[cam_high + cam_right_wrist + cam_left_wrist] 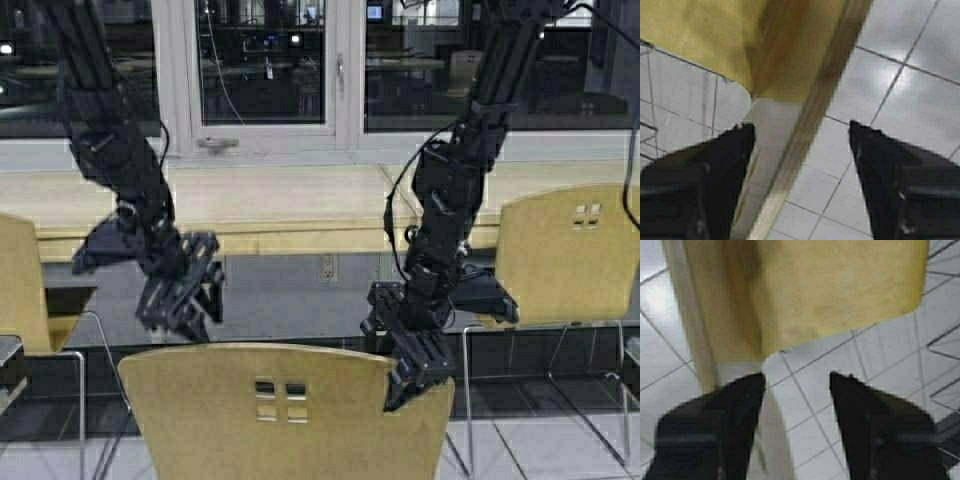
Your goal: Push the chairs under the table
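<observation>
Facing the table [290, 205] under the window, three chairs stand short of it — one at the left edge [20, 290], the middle chair [290, 415] nearest, one on the right [575, 255]. The left gripper [180, 300] hangs released above the middle chair's back; the right gripper [415, 365] — also released — sits at that back's top right corner

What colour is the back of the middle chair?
Light yellow plywood, on the middle chair; the high view shows it best.

Three chairs [285, 410] [572, 255] [20, 290], one table [280, 205]
</observation>
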Controlling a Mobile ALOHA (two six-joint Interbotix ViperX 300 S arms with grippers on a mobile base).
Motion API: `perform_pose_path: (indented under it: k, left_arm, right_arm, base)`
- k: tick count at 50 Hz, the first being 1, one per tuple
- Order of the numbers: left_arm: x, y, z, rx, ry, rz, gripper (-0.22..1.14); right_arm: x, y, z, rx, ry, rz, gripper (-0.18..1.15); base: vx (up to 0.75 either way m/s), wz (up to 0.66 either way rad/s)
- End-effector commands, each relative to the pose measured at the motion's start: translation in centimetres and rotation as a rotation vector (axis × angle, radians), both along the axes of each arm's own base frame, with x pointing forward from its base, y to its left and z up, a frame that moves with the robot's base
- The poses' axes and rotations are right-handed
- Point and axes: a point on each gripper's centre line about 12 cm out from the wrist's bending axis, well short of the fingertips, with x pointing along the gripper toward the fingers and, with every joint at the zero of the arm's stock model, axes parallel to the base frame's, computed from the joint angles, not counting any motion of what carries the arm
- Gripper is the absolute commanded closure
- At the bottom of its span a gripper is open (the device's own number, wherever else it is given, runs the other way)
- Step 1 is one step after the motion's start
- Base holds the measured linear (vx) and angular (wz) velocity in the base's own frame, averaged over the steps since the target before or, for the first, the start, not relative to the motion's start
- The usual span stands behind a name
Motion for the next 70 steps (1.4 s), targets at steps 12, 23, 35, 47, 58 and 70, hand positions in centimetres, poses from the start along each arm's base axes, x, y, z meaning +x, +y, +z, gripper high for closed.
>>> perform_pose_path:
  k: [12,23,35,47,58,70]
  left_arm:
    - [1.1,0.9,14.1,-0.036,-0.275,-0.037,0.09]
    - [-3.8,1.7,15.3,-0.014,-0.254,-0.037,0.09]
    - [-6.5,1.1,10.5,0.014,-0.112,-0.047,0.09]
    - [-6.7,0.7,6.3,0.031,-0.015,-0.038,0.09]
    - [-6.0,0.3,4.5,0.034,0.012,-0.042,0.09]
    - [-4.3,-0.3,2.6,0.035,0.016,-0.042,0.09]
  right_arm:
    - [1.5,0.7,3.1,0.034,-0.062,0.014,0.05]
    - [1.5,0.8,3.2,0.039,-0.056,0.022,0.05]
    - [1.7,0.9,3.2,0.041,-0.060,0.020,0.05]
    - [1.8,0.7,2.9,0.039,-0.056,0.015,0.05]
    - [1.9,0.0,2.3,0.034,-0.047,0.003,0.05]
    - [1.8,-0.5,1.7,0.025,-0.037,0.002,0.05]
  base:
    - [0.00,0.00]
    - [0.00,0.00]
    - [0.00,0.00]
    - [0.00,0.00]
    - [0.00,0.00]
    - [0.00,0.00]
